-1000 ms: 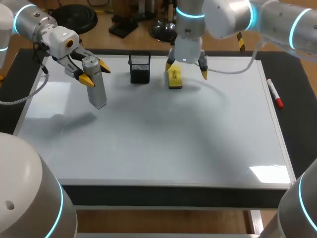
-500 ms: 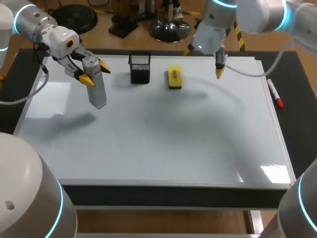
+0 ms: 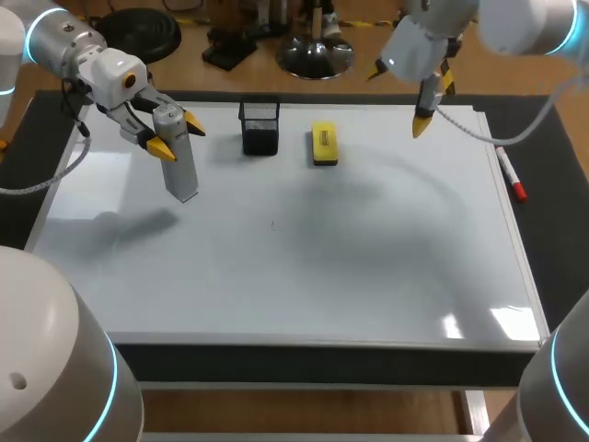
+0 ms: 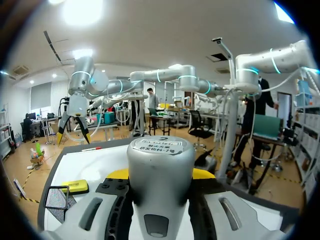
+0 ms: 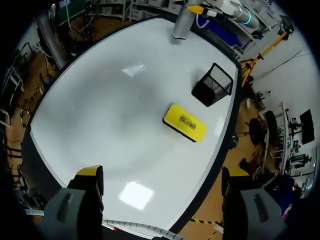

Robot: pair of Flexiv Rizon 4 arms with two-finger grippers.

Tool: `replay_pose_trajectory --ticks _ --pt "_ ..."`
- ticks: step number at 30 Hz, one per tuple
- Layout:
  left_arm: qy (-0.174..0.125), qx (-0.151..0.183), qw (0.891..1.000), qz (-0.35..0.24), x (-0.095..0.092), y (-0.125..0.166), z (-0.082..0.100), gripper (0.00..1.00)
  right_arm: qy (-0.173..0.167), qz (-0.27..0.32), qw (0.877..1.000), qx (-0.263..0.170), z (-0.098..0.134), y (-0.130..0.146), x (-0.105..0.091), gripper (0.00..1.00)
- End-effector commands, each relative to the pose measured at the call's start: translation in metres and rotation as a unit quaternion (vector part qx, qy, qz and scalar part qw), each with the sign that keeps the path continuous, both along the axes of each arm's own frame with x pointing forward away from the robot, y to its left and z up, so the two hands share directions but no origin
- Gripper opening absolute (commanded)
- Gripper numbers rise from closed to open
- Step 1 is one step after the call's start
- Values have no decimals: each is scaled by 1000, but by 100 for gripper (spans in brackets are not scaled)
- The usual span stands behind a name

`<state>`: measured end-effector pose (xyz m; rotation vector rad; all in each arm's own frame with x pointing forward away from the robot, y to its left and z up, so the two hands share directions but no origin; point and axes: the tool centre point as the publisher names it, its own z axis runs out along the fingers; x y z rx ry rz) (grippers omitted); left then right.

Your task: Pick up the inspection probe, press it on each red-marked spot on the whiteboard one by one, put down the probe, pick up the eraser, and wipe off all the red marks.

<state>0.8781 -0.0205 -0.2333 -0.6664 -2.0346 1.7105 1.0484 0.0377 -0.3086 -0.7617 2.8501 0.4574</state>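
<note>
Counting one inspection probe (image 3: 179,157), standing clamped between the left jaws. Counting one yellow eraser (image 3: 324,145) and one black mesh cup (image 3: 260,127), sitting side by side between the two pairs of jaws. Counting one red-tipped marker (image 3: 511,173), lying out beyond the right jaws. Counting one whiteboard (image 3: 322,276), stretching under both pairs. Counting two arms, left arm (image 3: 55,41) and right arm (image 3: 515,23), each ending in one pair.

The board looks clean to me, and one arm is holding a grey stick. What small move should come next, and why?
Probably the left gripper should lower the probe and set it down on the whiteboard. I see no red marks there, the eraser lies free beside the mesh cup, and the right gripper hangs open and empty. Only the probe is in hand.
</note>
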Motion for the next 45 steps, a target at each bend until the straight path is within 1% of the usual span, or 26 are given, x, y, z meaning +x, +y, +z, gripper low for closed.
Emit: replay_pose_trajectory --ticks 1,2,3,5,7,9,11,14,45 --pt "-1 1 1000 0 -1 0 2 0 0 -24 1000 -5 17 -9 -7 100" --pt "-1 1 1000 0 -1 0 2 0 -4 -29 1000 -5 21 -10 -8 100" --pt "-1 1 1000 0 -1 0 2 0 2 -38 999 -6 24 -11 -8 100" --pt "-1 1 1000 0 -1 0 2 0 -1 -49 999 -4 30 -14 -7 100" --pt "-1 1 1000 0 -1 0 2 0 3 -59 998 -4 35 -15 -7 100" --pt "-1 1 1000 0 -1 0 2 0 14 -72 997 0 40 -17 -7 100" --pt "-1 1 1000 0 -1 0 2 0 41 -90 995 -3 42 -20 -5 100" --pt "-1 1 1000 0 -1 0 2 0 51 -98 994 -2 46 -22 -3 100" --pt "-1 1 1000 0 -1 0 2 0 52 -98 994 2 47 -22 -3 100"
